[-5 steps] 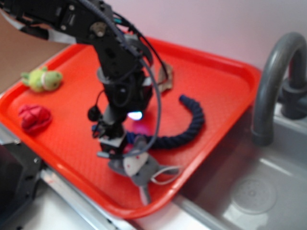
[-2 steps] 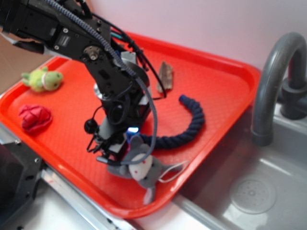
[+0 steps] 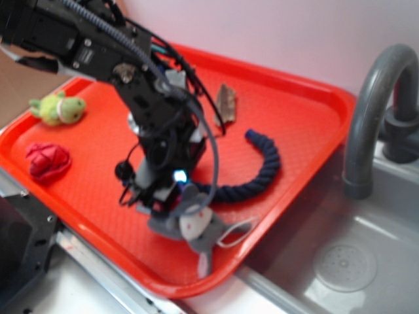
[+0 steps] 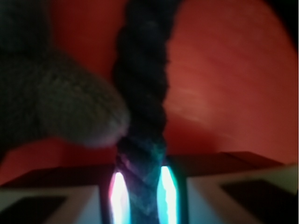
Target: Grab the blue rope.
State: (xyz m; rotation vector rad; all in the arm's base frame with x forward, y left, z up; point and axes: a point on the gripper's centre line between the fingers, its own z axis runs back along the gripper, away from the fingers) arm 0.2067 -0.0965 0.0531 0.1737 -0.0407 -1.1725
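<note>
Looking down from the exterior view, we see the pincer [image 3: 159, 204] low over the red tray [image 3: 308, 118], set partway along the blue rope [image 3: 258, 176]. From there the rope curves away to the right across the tray, ending in a brighter blue cap. In the wrist view the rope [image 4: 142, 93] runs straight between the two glowing fingers [image 4: 119, 189], which press it on both sides. A grey plush toy [image 3: 196, 229] touches the rope just beside the pincer.
</note>
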